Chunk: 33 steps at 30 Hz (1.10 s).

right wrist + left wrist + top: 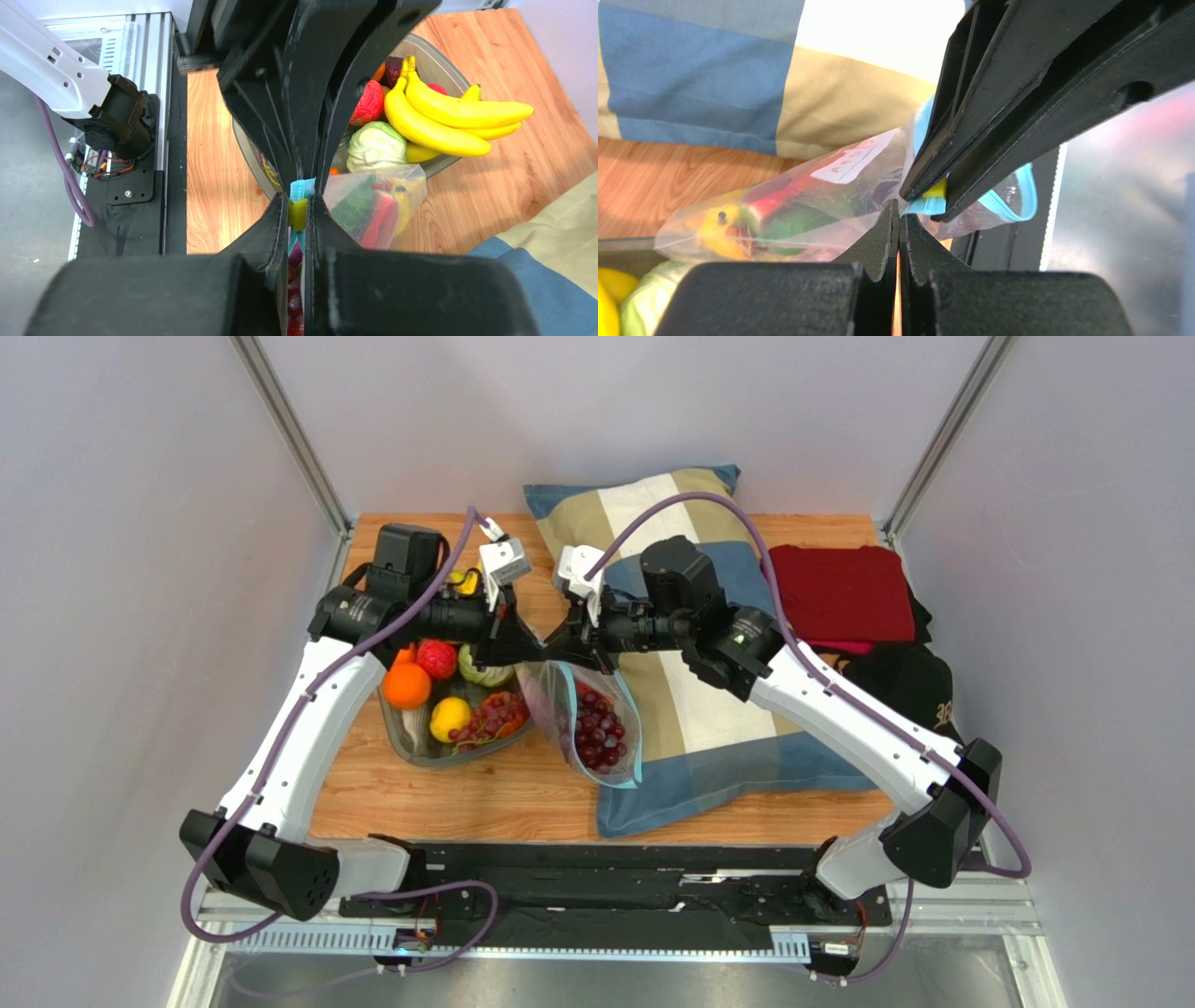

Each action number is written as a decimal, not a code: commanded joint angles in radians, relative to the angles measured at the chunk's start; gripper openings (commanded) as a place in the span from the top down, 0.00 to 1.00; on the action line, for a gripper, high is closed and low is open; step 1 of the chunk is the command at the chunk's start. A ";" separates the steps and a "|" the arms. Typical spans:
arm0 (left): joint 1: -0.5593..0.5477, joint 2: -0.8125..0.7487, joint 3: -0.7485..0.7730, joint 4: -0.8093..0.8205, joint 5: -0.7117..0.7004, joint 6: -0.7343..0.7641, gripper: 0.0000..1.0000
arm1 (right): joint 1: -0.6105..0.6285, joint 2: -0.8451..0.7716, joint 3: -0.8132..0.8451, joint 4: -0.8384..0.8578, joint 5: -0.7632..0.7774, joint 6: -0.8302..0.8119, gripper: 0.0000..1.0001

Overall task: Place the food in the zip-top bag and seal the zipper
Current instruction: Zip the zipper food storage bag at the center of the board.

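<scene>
The pillow (pixel 701 714) is taken as the landmark. Well to its left, loose food such as bananas (pixel 435 115) lies in the dish (pixel 397 732). Above the pillow's left edge, the zip-top bag (pixel 550 697) is held by its mouth with its belly hanging in the air, so the grapes (pixel 599 731) inside are kept from spilling. The left gripper (pixel 899 210) is clenched on the bag's plastic, apparently as an anchor. The right gripper (pixel 300 206) is clamped on the zipper (pixel 1025 203) at its yellow slider (pixel 298 213), seemingly so the seal can be drawn along.
</scene>
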 commanded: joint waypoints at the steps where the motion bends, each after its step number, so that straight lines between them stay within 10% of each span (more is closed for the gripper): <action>1: 0.045 -0.049 0.050 0.146 0.090 -0.078 1.00 | -0.034 -0.044 -0.058 -0.103 0.005 -0.021 1.00; 14: 0.038 -0.104 0.004 0.148 0.197 0.015 1.00 | -0.087 -0.052 -0.032 -0.105 -0.062 -0.039 1.00; 21: 0.003 -0.136 0.012 0.122 0.081 0.169 0.49 | -0.102 -0.067 -0.012 -0.068 -0.233 -0.052 1.00; 33: -0.054 -0.029 0.098 -0.015 0.025 0.411 0.33 | -0.114 -0.064 0.076 -0.059 -0.363 -0.010 1.00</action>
